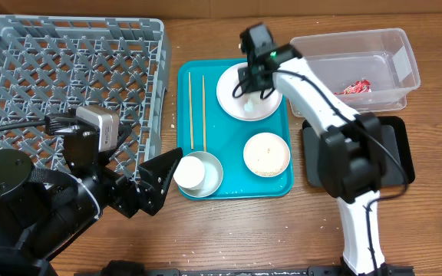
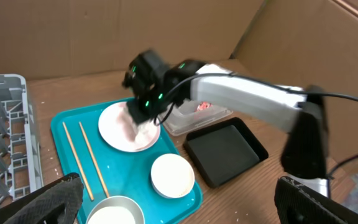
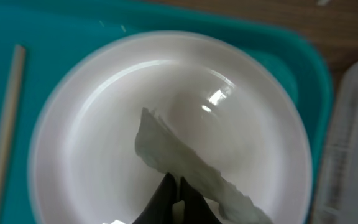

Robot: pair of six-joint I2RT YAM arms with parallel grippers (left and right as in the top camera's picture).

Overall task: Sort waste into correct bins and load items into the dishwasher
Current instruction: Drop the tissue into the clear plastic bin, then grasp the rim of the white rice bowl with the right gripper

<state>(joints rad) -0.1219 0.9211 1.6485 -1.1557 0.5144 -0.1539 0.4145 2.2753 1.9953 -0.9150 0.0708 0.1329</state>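
At the far left of the table [image 1: 229, 230] we saw the grey dish rack [image 1: 60, 69], and no dishes were visible among its pegs. Just in front of its near right corner hung the left gripper [image 1: 159, 182], fingers spread wide and holding nothing, close to the left edge of the teal tray [image 1: 229, 146].

On that tray, the two chopsticks [image 1: 202, 107] lay side by side along the left part, running front to back. Near the tray's front left corner sat the grey-blue bowl [image 1: 213, 175] with the white cup [image 1: 189, 172] standing inside it, just beside the left gripper's fingers.

Further right, the plate [image 1: 227, 92] rested at the back of the tray. The right gripper [image 3: 174, 186] was down over it, and in the right wrist view its dark fingertips [image 3: 165, 190] were pressed nearly together, pinching an edge of the crumpled white napkin [image 3: 185, 162], which lay across the plate's front half. We could not tell whether the napkin was lifted clear of the plate or touching it.

The small pale bowl [image 1: 267, 153] sat in the tray's front right part, apart from the plate.

Right of the teal tray, the black tray [image 1: 404, 149] lay partly hidden under the right arm. Behind it stood the clear tub [image 1: 344, 54], with the red wrapper [image 1: 357, 87] inside, near its front wall.
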